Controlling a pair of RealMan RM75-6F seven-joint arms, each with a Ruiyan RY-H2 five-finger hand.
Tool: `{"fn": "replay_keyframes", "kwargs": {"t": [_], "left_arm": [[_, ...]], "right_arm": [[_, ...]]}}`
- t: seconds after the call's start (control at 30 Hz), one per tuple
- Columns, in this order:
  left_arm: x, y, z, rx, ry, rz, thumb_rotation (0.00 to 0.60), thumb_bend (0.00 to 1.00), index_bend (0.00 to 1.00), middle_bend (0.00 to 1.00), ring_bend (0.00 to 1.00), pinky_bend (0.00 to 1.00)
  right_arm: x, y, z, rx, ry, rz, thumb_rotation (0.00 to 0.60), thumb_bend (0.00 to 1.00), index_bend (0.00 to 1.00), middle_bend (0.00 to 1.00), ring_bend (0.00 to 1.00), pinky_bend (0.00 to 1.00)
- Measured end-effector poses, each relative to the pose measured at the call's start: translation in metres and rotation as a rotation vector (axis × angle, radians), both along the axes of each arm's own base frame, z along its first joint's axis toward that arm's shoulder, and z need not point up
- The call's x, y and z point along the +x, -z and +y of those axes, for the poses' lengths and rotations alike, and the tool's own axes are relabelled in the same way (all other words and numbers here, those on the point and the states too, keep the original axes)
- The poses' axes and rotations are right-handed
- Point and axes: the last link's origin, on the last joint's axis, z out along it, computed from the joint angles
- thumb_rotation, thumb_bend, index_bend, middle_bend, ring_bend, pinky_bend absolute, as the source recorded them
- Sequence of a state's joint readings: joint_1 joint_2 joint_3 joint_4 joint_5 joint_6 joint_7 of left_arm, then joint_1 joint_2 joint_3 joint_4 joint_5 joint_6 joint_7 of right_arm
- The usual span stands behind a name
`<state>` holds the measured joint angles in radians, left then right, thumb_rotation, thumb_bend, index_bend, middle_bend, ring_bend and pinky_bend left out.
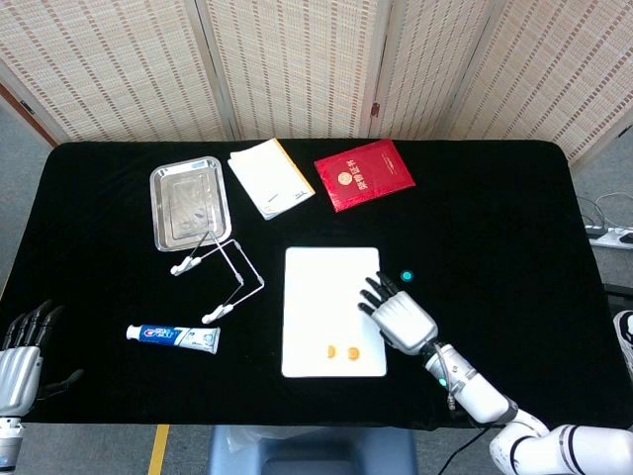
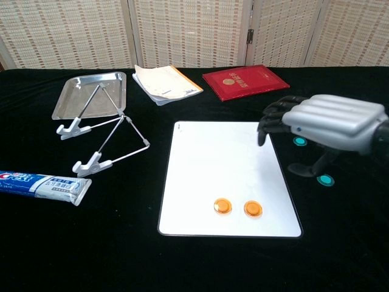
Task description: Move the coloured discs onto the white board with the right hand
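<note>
A black desk (image 1: 495,198) carries everything here. Largest on it is the white board (image 2: 225,170), lying flat near the middle. Behind it sit a steel tray (image 1: 189,205), a pale booklet (image 1: 270,176) and a red booklet (image 1: 363,174) with a gold round emblem and gold characters too small to read. A wire stand (image 2: 100,137) with white feet lies beside the tray. The toothpaste tube (image 2: 42,185) at the near left edge shows part of a blue logo, cut off by the frame, but the brand can be read as Crest.

The right hand (image 2: 331,128) hangs palm down over the board's right edge, its dark fingers (image 2: 273,118) spread apart and curved downward, holding nothing. Two orange discs (image 2: 238,207) rest side by side on the near part of the board, well clear of those fingers. Two teal discs (image 2: 313,161) lie on the black cloth just right of the board, under and beside the hand, one near the thumb; neither is gripped.

The left hand (image 1: 20,356) rests at the near left corner, fingers loosely apart and empty.
</note>
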<state>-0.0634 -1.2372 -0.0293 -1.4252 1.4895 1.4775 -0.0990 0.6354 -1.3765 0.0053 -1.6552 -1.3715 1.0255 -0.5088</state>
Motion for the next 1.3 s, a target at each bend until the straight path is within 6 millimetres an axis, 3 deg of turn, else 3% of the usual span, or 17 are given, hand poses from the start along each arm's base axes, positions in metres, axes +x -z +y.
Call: {"fn": "replay_keyframes", "kwargs": {"t": [0.2,0.47,0.83,1.3], "left_arm": [[0.006,0.002,0.001,-0.008,0.014,0.002,0.600,0.20,0.03,0.02,0.07,0.00],[0.008,0.001,0.002,-0.010,0.017,0.006,0.600,0.20,0.03,0.02,0.07,0.00],[0.007,0.002,0.001,-0.016,0.009,0.008,0.600,0.20,0.03,0.02,0.07,0.00],[0.005,0.004,0.002,-0.020,0.006,0.007,0.600,0.20,0.03,0.02,0.07,0.00]], "right_arm": [[-0.037,-0.017,-0.007,-0.052,0.114,-0.003,0.600,0.43,0.35,0.20,0.06,0.00],[-0.071,-0.012,0.002,-0.026,0.201,-0.008,0.600,0.43,0.36,0.20,0.06,0.00],[-0.084,0.006,0.004,-0.002,0.207,0.015,0.600,0.43,0.37,0.20,0.06,0.00],[-0.088,0.013,0.000,-0.009,0.216,0.023,0.600,0.43,0.38,0.20,0.06,0.00]]}}
